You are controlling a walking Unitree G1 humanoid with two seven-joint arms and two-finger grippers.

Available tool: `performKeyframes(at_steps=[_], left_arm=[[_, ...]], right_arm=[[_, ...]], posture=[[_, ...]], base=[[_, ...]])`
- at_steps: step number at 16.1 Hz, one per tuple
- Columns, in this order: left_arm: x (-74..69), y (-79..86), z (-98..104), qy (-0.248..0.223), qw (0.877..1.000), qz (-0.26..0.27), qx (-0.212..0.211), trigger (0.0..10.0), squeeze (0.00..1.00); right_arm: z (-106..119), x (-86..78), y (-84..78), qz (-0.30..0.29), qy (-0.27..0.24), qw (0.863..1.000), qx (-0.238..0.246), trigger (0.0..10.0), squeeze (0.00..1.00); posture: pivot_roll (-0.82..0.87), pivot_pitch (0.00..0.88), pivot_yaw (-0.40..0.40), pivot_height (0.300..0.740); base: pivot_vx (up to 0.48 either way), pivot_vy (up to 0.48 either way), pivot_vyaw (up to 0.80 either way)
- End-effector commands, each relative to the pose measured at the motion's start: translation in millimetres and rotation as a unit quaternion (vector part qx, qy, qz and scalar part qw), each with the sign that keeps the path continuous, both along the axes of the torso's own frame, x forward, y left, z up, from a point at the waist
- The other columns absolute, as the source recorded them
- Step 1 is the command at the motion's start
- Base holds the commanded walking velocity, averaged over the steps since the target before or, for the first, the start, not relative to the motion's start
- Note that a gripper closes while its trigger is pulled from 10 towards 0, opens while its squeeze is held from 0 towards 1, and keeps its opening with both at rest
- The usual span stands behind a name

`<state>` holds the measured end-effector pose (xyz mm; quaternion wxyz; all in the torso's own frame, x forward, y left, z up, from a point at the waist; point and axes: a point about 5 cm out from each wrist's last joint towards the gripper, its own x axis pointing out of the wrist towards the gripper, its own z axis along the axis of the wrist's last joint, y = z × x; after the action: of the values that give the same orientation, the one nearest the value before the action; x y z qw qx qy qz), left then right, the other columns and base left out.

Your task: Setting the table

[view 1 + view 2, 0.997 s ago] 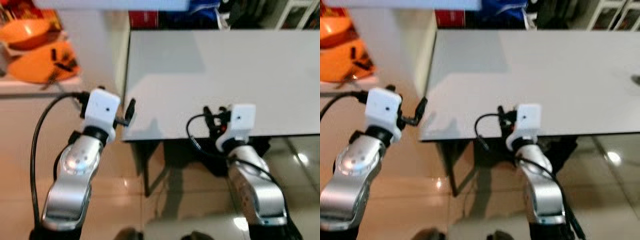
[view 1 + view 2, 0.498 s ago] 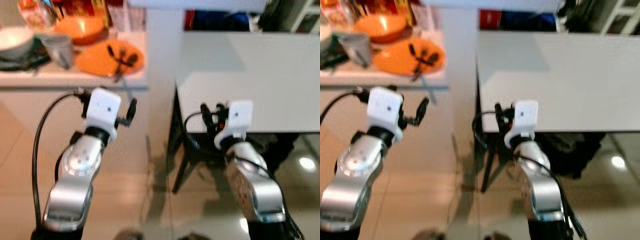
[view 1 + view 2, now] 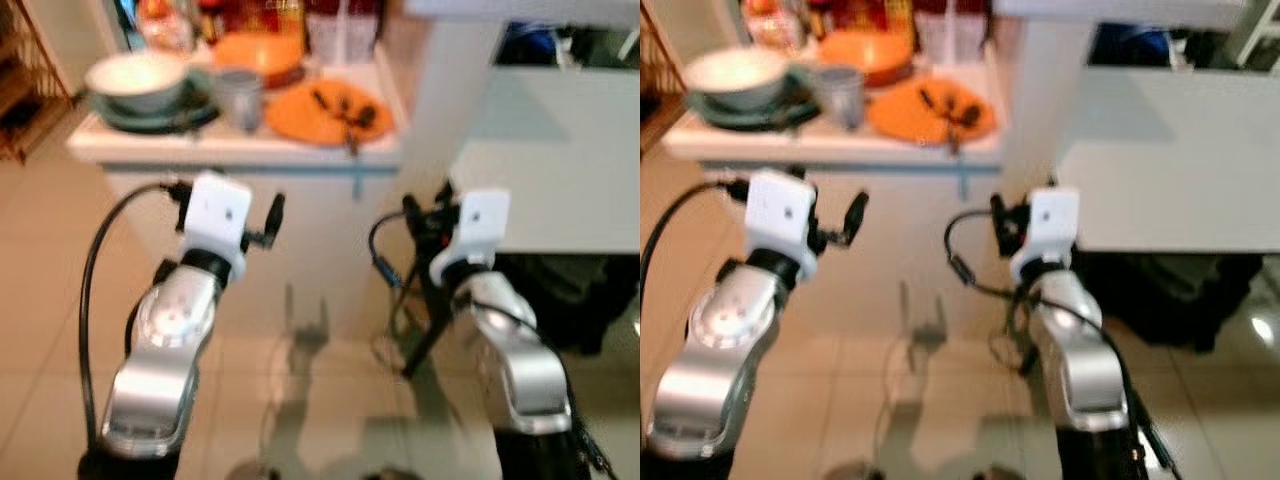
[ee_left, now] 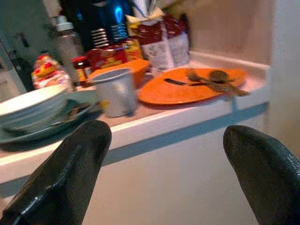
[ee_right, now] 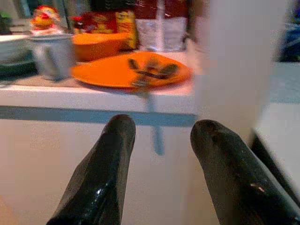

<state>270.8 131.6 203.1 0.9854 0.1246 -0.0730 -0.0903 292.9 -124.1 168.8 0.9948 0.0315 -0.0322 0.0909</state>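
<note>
On a white counter (image 3: 240, 150) lies an orange plate (image 3: 325, 110) with a fork and spoon (image 4: 211, 79) on it. Beside it stand a grey cup (image 3: 240, 97), an orange bowl (image 3: 260, 55) and a white bowl (image 3: 135, 78) on a dark plate. My left gripper (image 4: 166, 178) is held up in front of the counter's edge, open and holding nothing. My right gripper (image 5: 161, 154) is raised short of the counter's right end, facing the orange plate, open with nothing between its fingers.
Jars, packets and a bottle (image 4: 65, 44) line the back of the counter. A white pillar (image 3: 450, 80) stands at its right end. The grey table (image 3: 560, 170) lies to the right, with dark things under it. Tiled floor (image 3: 300, 380) is below my arms.
The camera has swung left: the grey table slid to the right and the counter with dishes came into full view. Both arms keep the same raised pose.
</note>
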Motion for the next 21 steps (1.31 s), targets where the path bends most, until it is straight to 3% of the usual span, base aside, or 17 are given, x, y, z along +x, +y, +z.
performKeyframes(at_steps=[1,6,12,16,19,20,21], left_arm=[[0.3,7.2,0.2,0.003,1.000,0.025,-0.009,10.0,0.00],[0.0,7.3,7.3,-0.028,0.999,0.019,-0.007,10.0,0.00],[0.0,5.3,7.0,-0.031,0.999,0.017,-0.003,10.0,0.00],[0.7,4.4,6.6,-0.031,0.999,0.017,-0.003,10.0,0.00],[0.5,4.2,6.5,-0.033,0.999,0.019,-0.002,10.0,0.00],[-0.3,4.8,6.1,-0.033,0.999,0.019,-0.002,10.0,0.00],[-0.9,5.6,6.0,-0.033,0.999,0.021,-0.001,10.0,0.00]], right_arm=[[3.4,1.7,7.5,0.016,-0.004,1.000,0.001,10.0,0.00],[5.3,6.8,9.8,0.024,-0.006,1.000,-0.008,10.0,0.00],[5.5,10.3,11.2,0.029,-0.005,1.000,-0.003,10.0,0.00],[5.1,11.9,12.2,0.036,-0.002,0.999,-0.002,10.0,0.00],[7.0,15.0,13.1,0.043,-0.007,0.999,-0.003,10.0,0.00],[6.1,15.5,14.1,0.047,0.000,0.999,0.001,10.0,0.41],[5.9,15.8,15.0,0.049,0.003,0.999,0.007,10.0,1.00]], posture=[[0.00,0.065,-0.033,0.740],[0.00,0.046,-0.044,0.740],[0.00,0.029,-0.047,0.740],[0.00,0.019,-0.052,0.740],[0.01,0.016,-0.060,0.740],[0.01,0.015,-0.062,0.740],[0.01,0.014,-0.063,0.740]], base=[[0.000,0.000,0.00],[0.129,0.000,0.00],[0.469,0.000,0.00],[0.463,0.000,-0.64],[0.446,0.000,0.00],[0.439,0.000,0.00],[0.428,0.000,-0.80]])
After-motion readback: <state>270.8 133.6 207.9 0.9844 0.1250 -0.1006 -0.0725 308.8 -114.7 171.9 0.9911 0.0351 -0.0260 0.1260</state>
